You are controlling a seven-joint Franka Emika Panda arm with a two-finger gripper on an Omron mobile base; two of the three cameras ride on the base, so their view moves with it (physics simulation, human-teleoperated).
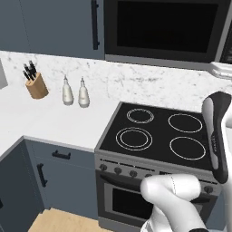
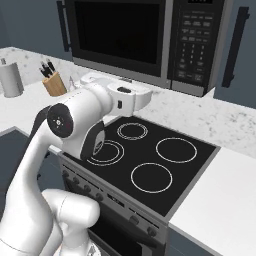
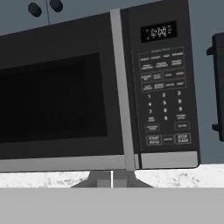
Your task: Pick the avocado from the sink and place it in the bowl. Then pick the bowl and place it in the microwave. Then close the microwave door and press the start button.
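Observation:
The microwave point(image 2: 150, 40) is built in above the stove, and its door point(image 3: 57, 100) is shut, the black window dark. A long grey bar handle point(image 3: 122, 92) runs down the door's right edge. Right of it is the keypad panel point(image 3: 164, 96), with the start button point(image 3: 153, 140) in its bottom row. My gripper point(image 3: 112, 179) hangs just below and in front of the microwave, under the handle, with its fingertips pressed together and nothing between them. The hand point(image 2: 127, 95) hovers out toward the stove's front. The avocado, the bowl and the sink are out of view.
A black stove top point(image 1: 158, 131) with several ring burners lies under the arm. On the white counter to its left stand a knife block point(image 1: 36, 84) and two white bottles point(image 1: 68, 90). A paper towel roll point(image 2: 10, 77) stands far left. A cabinet handle point(image 3: 217, 87) is right of the keypad.

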